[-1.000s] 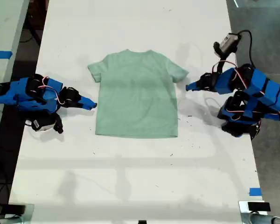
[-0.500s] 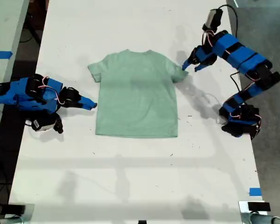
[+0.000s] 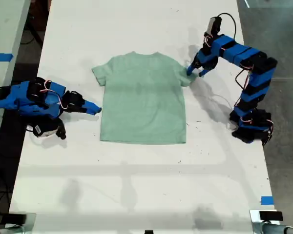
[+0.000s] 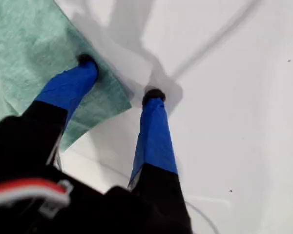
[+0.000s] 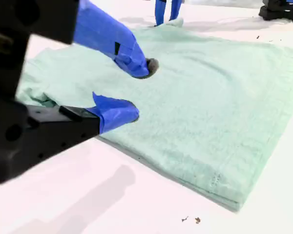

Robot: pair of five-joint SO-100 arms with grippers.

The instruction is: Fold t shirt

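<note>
Since half a second ago, my first gripper has dropped, fingers spread astride the t shirt sleeve at 2 o'clock; my second gripper stays spread.

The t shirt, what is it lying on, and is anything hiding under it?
The t shirt lies flat on the white table. My first tool straddles one sleeve's edge, one tip on cloth, one on table. What lies underneath cannot be seen; the cloth covers it.

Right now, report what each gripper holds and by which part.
Nothing is held. My first gripper is open, one fingertip on the t shirt sleeve edge, the other on the table. My second gripper is open beside the shirt.
</note>
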